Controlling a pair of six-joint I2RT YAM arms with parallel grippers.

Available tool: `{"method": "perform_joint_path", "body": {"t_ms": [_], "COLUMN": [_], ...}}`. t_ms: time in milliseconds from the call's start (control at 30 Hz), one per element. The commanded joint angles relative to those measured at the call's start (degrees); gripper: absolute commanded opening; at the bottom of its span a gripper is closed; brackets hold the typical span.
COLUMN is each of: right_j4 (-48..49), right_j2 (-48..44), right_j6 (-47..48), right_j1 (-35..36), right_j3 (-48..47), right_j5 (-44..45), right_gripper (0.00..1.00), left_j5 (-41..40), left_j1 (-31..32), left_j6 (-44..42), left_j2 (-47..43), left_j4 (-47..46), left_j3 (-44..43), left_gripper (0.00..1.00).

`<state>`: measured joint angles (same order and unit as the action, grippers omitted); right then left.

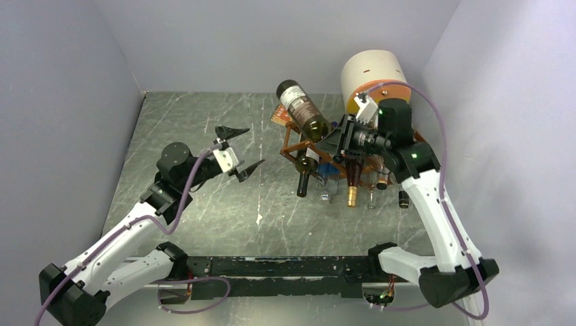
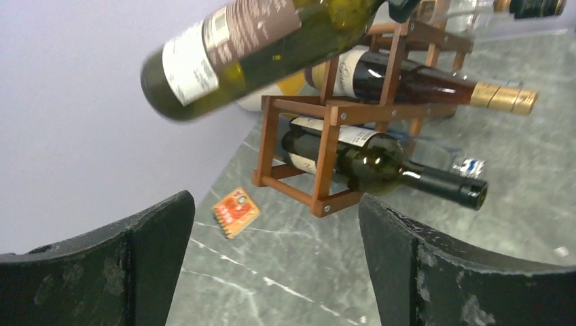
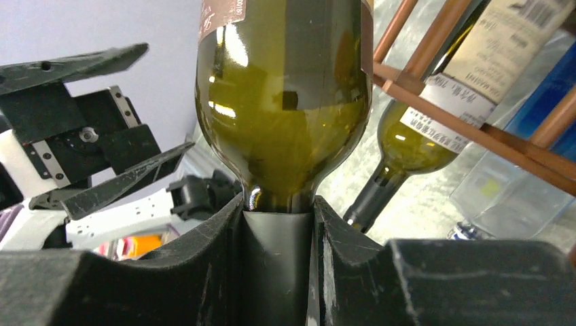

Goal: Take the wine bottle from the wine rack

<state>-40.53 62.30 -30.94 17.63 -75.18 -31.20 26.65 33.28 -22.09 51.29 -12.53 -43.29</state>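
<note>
While the right tool point(image 1: 334, 134) is clamped on the neck of the wine bottle point(image 1: 302, 105), the overhead view shows that bottle tilted above the wine rack point(image 1: 293, 144). The left tool point(image 1: 256, 145) hangs nearby, jaws apart. From the left wrist, the bottle slants over the rack's top bars. From the right wrist, both fingers point(image 3: 339, 238) pinch the neck.

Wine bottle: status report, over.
Right gripper shut on wine bottle neck. Left gripper open, apart. Wine bottle tilted above wine rack; nothing seen blocking.
</note>
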Motion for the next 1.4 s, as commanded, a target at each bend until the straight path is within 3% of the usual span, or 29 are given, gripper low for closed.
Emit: {"method": "perform_joint_path", "body": {"t_ms": [0, 200, 500, 833, 1233, 1367], "right_j4": [0.8, -2.3, -3.5, -8.4, -12.0, -11.8], "right_j2": [3.5, 10.2, 17.4, 21.3, 23.0, 22.9], "right_j6": [2.9, 1.7, 0.1, 1.8, 2.4, 2.3], "right_j1": [2.2, 11.2, 20.1, 25.2, 26.6, 26.8], "right_j3": [-4.9, -8.0, -10.9, -13.6, -15.9, -15.2], "right_j5": [-7.8, -4.7, -3.1, -0.9, 2.2, 1.9], "right_gripper": [0.00, 0.00, 0.00, 0.00, 0.00, 0.00], "left_j5": [-3.9, -5.7, -0.4, -3.5, -21.0, -23.3], "left_j1": [2.2, 3.9, 6.0, 7.4, 14.4, 16.1], "left_j6": [-16.4, -23.1, -33.1, -31.4, -32.5, -32.4], "left_j2": [-1.8, -2.8, -0.9, 4.7, 8.3, 8.3], "left_j4": [0.0, 2.2, 12.4, 16.8, 15.0, 13.6], "left_j3": [0.8, 2.3, 2.6, -0.2, 0.2, 0.4], "left_gripper": [0.94, 0.94, 0.94, 0.94, 0.94, 0.94]}}
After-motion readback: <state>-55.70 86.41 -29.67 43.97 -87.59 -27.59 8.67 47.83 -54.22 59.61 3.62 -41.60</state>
